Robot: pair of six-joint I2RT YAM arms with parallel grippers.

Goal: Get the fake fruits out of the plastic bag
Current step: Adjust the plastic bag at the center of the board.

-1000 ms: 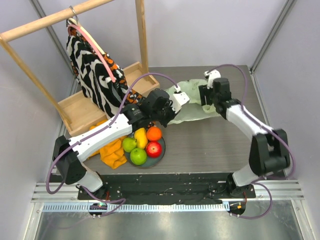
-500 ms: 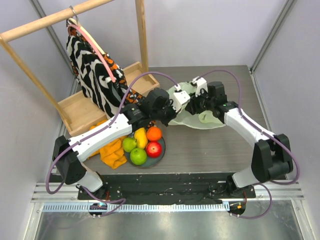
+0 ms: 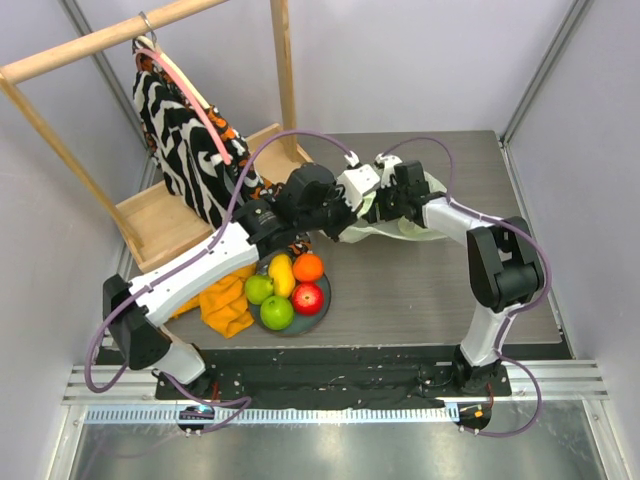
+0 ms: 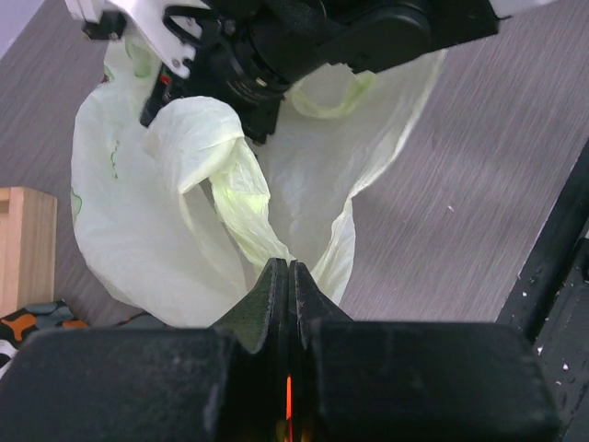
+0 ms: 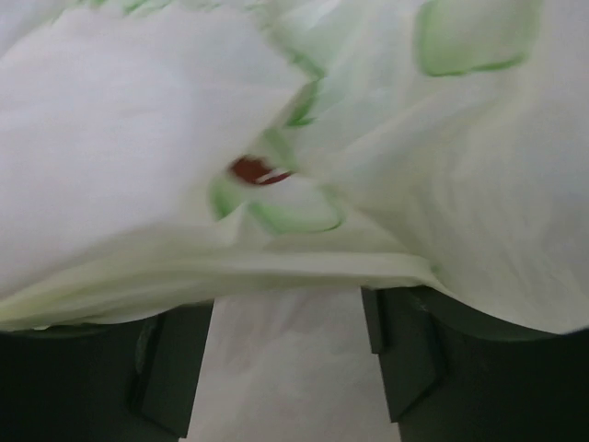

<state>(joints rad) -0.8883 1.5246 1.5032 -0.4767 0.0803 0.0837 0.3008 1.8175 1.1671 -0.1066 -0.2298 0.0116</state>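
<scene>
The plastic bag [image 3: 415,222] lies crumpled and pale green at the table's back middle. My left gripper [image 3: 338,222] is shut on a twisted edge of the bag [image 4: 193,212], its tips [image 4: 290,269] pinching the film. My right gripper [image 3: 378,205] comes in from the right with its fingers pushed into the bag's mouth. In the right wrist view it [image 5: 290,308] stands open, with bag film [image 5: 138,138] draped over both fingers. No fruit shows inside the bag. Fake fruits sit on a grey-blue plate [image 3: 324,305]: two green apples [image 3: 277,312], mango [image 3: 281,272], orange [image 3: 308,266], red apple [image 3: 307,297].
A wooden rack [image 3: 150,215] at the back left carries a zebra-striped cloth [image 3: 185,150] on a pink hanger. An orange cloth [image 3: 225,308] lies left of the plate. The right arm's wrist [image 4: 304,46] crosses the top of the left wrist view.
My right gripper has swung left across the bag and gone into its mouth beside the left gripper. The left gripper has kept its pinch and shifted slightly back.
</scene>
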